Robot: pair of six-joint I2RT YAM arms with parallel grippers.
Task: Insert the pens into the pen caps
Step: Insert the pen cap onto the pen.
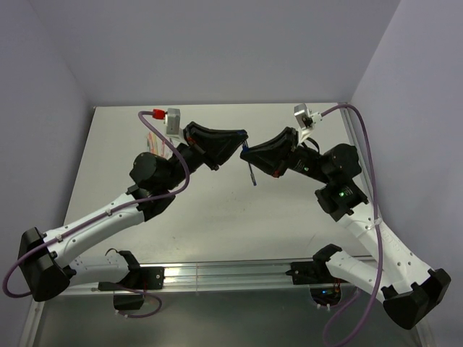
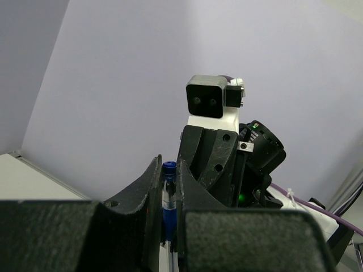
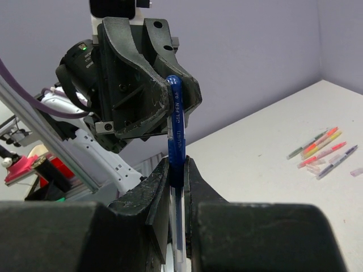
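Observation:
My two grippers meet tip to tip above the middle of the table. My right gripper (image 1: 253, 154) (image 3: 177, 167) is shut on a blue pen (image 3: 177, 141) with a clear barrel. The pen stands up between the jaws and hangs as a dark stick (image 1: 252, 173) below them. My left gripper (image 1: 241, 139) (image 2: 168, 170) is shut on the blue pen cap (image 2: 168, 190) at the pen's upper end (image 3: 173, 84). In the left wrist view the right gripper (image 2: 210, 164) sits just behind my fingertips. Loose pens (image 3: 320, 148) in orange, yellow, pink and blue lie on the table.
The loose pens also show at the far left of the table (image 1: 150, 139), partly hidden by the left arm (image 1: 155, 173). Small clear pieces (image 3: 356, 170) lie beside them. Purple walls close in the table (image 1: 217, 231) on three sides. A metal rail (image 1: 217, 273) runs along the near edge.

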